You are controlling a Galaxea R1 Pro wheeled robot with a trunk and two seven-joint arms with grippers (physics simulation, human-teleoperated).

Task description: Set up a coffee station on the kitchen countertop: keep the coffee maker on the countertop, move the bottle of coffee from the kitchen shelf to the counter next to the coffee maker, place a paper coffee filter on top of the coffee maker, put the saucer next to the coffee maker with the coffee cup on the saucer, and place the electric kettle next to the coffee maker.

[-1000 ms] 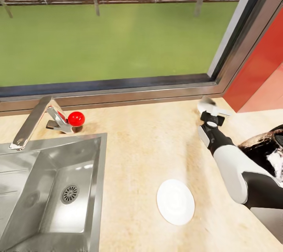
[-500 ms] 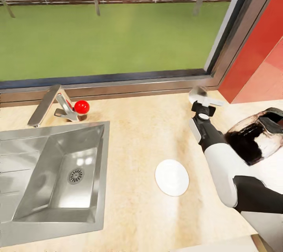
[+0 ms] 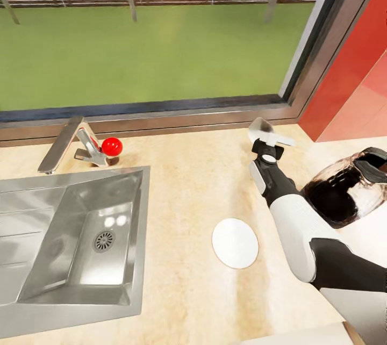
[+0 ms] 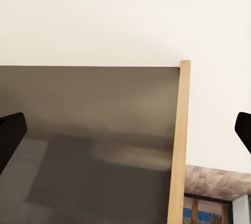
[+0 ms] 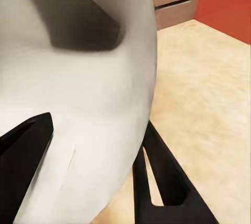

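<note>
surface (image 3: 193, 184): matt beige stone look. sink (image 3: 32, 302): brushed metal, satin sheen. saucer (image 3: 235, 243): smooth white, matt. coffee maker (image 3: 346, 192) carafe: glossy glass.

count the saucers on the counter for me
1. The white saucer lies flat on the beige countertop, between the sink and the right arm, nothing on it. More could sit beyond the picture's edges or behind the arm.

A beige stone countertop (image 3: 188, 184) holds a steel sink (image 3: 32, 280) and faucet (image 3: 64, 143) below a wide window (image 3: 161, 38) overlooking grass; a red wall panel (image 3: 355, 76) flanks it.
</note>
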